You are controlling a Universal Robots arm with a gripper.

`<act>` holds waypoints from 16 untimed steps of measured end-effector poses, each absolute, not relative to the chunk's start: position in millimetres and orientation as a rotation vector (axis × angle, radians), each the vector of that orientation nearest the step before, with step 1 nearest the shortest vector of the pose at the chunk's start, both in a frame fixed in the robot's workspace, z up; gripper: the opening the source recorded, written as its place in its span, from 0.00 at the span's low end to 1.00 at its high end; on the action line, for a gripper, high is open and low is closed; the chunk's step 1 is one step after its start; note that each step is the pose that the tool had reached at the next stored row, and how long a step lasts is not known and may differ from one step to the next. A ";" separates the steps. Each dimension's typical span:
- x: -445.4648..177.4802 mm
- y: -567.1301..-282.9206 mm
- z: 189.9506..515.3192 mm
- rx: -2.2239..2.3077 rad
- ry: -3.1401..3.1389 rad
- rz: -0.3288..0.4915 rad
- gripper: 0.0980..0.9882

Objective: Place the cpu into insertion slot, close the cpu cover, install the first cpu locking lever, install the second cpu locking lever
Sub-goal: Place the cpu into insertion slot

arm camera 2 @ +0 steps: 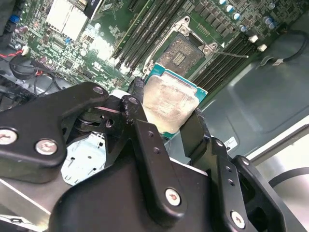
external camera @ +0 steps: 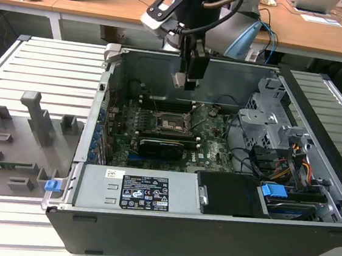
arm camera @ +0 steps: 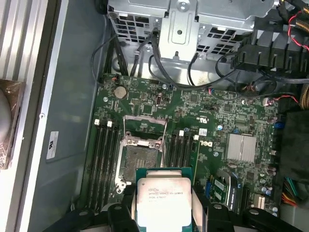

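Observation:
My gripper (external camera: 183,80) hangs over the open computer case, shut on the cpu (external camera: 179,80), a flat square chip with a dull silver top. In both wrist views the black fingers (arm camera 2: 136,104) press on two opposite edges of the cpu (arm camera 2: 170,102) (arm camera: 162,200). The insertion slot (external camera: 170,123) (arm camera 2: 185,50) (arm camera: 140,158) lies open and bare on the green motherboard, below the chip and well apart from it. The silver cpu cover (arm camera: 145,129) stands raised at the slot's far edge. A thin wire lever (arm camera 2: 232,54) sticks out beside the slot.
Memory slots (arm camera: 102,159) flank the socket on both sides. A long black card (external camera: 163,147) lies just in front of it. The case also holds a power supply (external camera: 134,191), a metal drive cage (external camera: 270,114) and cables (external camera: 295,165). A grey fixture plate (external camera: 16,142) sits outside the case, at the exterior view's left.

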State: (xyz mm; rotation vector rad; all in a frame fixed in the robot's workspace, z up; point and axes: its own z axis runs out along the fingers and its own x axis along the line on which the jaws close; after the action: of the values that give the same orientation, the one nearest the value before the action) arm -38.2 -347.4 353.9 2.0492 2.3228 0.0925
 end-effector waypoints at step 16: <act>-38.2 -347.4 353.4 2.174 2.201 0.087 0.50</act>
State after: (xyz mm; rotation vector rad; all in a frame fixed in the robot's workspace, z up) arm -38.2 -347.4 353.4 2.1738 2.2009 0.0867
